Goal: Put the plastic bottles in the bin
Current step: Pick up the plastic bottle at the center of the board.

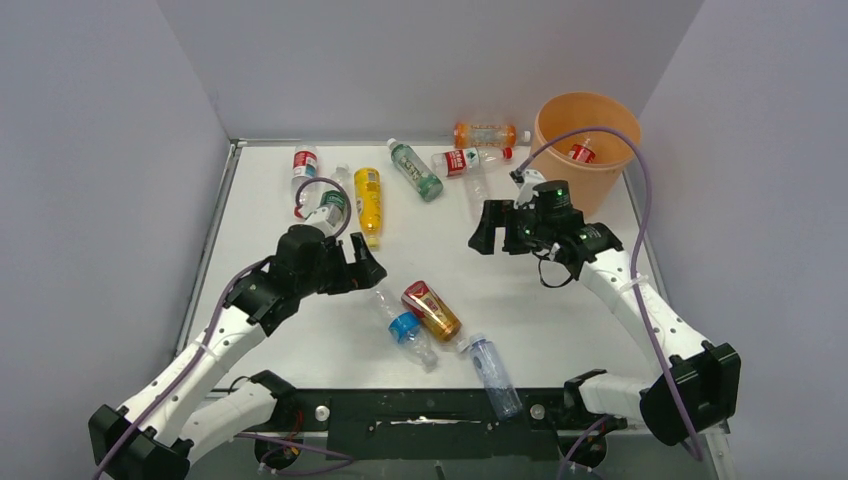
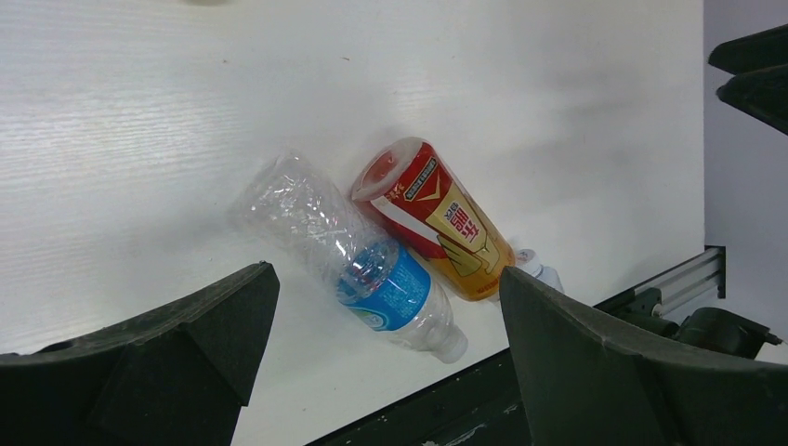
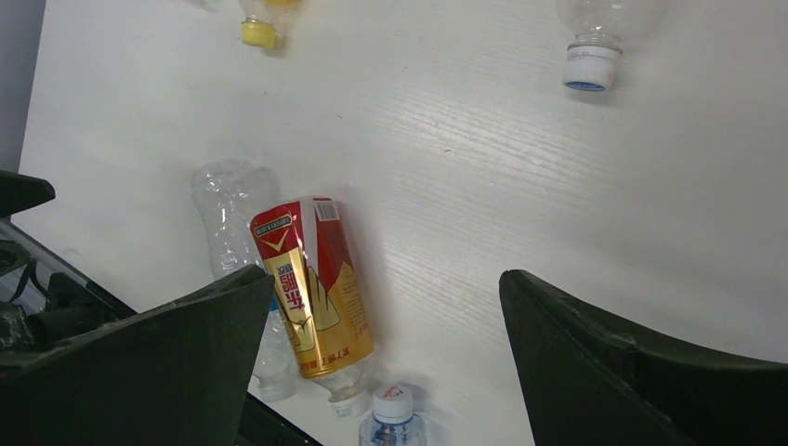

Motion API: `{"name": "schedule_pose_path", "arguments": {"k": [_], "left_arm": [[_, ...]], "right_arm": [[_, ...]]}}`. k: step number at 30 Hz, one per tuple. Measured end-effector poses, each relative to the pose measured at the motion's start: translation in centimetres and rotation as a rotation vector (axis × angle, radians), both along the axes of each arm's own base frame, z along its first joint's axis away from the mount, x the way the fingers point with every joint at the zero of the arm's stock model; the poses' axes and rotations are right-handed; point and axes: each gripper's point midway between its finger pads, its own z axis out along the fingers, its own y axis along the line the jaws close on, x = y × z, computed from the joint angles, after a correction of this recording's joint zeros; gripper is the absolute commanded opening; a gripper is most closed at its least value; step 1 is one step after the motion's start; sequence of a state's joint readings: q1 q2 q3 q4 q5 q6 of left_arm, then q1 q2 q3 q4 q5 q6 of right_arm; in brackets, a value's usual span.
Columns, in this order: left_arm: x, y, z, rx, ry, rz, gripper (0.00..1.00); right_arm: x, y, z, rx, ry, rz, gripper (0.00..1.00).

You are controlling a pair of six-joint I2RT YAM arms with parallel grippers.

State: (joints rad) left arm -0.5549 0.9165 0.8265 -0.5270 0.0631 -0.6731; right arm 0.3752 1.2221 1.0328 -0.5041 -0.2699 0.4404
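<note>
A: Entry one, the bin [image 1: 612,172]. Where is it, and what is in it?

B: It stands upright at the far right corner of the table [image 1: 520,300]. We see one red-labelled bottle [image 1: 582,153] inside.

A: Entry two, stock not yet binned.

B: Everything is lying flat. There is a row along the far edge, the yellow bottle [image 1: 368,200] among it. Three more lie by the near edge: the red-gold bottle [image 2: 432,218], the blue-labelled bottle [image 2: 372,269] resting against it, and a clear bottle [image 1: 492,372] closest to the edge.

A: Entry three, tools.

B: The left gripper [image 2: 386,279] has its jaws spread wide with nothing between them, and it hovers over the touching pair. The right gripper [image 1: 492,232] is likewise spread and empty, over the right half of the table just in front of the bin.

A: Step in hand, as we judge it?

B: The left arm picks from that pair. We should choose one bottle only, since the spread jaws span both and closing as they stand could trap the two together.

A: Handling notes?

B: We should turn the jaws across the bottle's width rather than along its length. We set one finger on the outer side and the other where the bodies part. The blue-labelled bottle looks crumpled and soft, so we should close on its labelled section. Then we lift it clear of its neighbour before swinging to the far right corner.
</note>
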Motion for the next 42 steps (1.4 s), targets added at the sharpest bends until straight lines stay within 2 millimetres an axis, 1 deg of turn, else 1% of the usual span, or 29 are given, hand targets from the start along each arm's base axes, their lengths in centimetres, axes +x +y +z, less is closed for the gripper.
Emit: {"name": "schedule_pose_path", "arguments": {"k": [5, 9, 11, 13, 15, 18, 21, 24, 27, 31, 33, 39, 42], "left_arm": [[-0.1, 0.0, -1.2, 0.029, 0.054, 0.000, 0.91], [-0.1, 0.0, -0.9, 0.015, 0.052, 0.009, 0.91], [-0.2, -0.1, -0.6, 0.002, 0.050, 0.016, 0.91], [-0.2, -0.2, -0.2, -0.019, 0.047, 0.026, 0.91], [-0.1, -0.4, -0.1, -0.038, 0.044, 0.027, 0.91], [-0.3, -0.7, -0.5, -0.045, 0.064, 0.020, 0.91], [-0.3, -1.0, -1.1, -0.035, 0.087, 0.012, 0.91], [-0.3, -1.0, -1.4, -0.026, 0.093, 0.008, 0.91], [-0.3, -1.0, -1.6, -0.010, 0.095, -0.003, 0.91], [-0.1, -1.1, -2.2, 0.016, 0.104, -0.016, 0.91], [-0.1, -1.1, -2.2, 0.018, 0.100, -0.022, 0.91], [-0.1, -1.4, -2.0, 0.010, 0.093, -0.036, 0.91], [-0.1, -1.4, -2.0, 0.014, 0.090, -0.042, 0.91]], "right_arm": [[-0.2, 0.0, 0.8, -0.084, 0.017, 0.034, 0.98], [-0.9, 0.0, 0.6, -0.115, 0.026, 0.065, 0.98], [-1.5, 0.0, 0.0, -0.118, 0.027, 0.078, 0.98], [-2.6, -0.3, -1.2, -0.118, 0.034, 0.085, 0.98], [-4.1, -0.7, -2.8, -0.116, 0.047, 0.090, 0.98], [-6.1, -1.0, -5.0, -0.099, 0.074, 0.087, 0.98], [-7.4, -0.9, -6.4, -0.078, 0.091, 0.086, 0.98], [-8.2, -0.1, -7.4, -0.078, 0.107, 0.111, 0.98], [-7.9, 0.6, -7.4, -0.075, 0.088, 0.120, 0.98], [-7.0, 0.9, -7.4, -0.080, 0.076, 0.105, 0.98], [-6.5, 1.0, -7.3, -0.083, 0.070, 0.095, 0.98], [-5.4, 2.2, -6.0, -0.089, 0.032, 0.110, 1.00], [-5.1, 3.1, -5.9, -0.105, 0.020, 0.142, 0.97]]}}
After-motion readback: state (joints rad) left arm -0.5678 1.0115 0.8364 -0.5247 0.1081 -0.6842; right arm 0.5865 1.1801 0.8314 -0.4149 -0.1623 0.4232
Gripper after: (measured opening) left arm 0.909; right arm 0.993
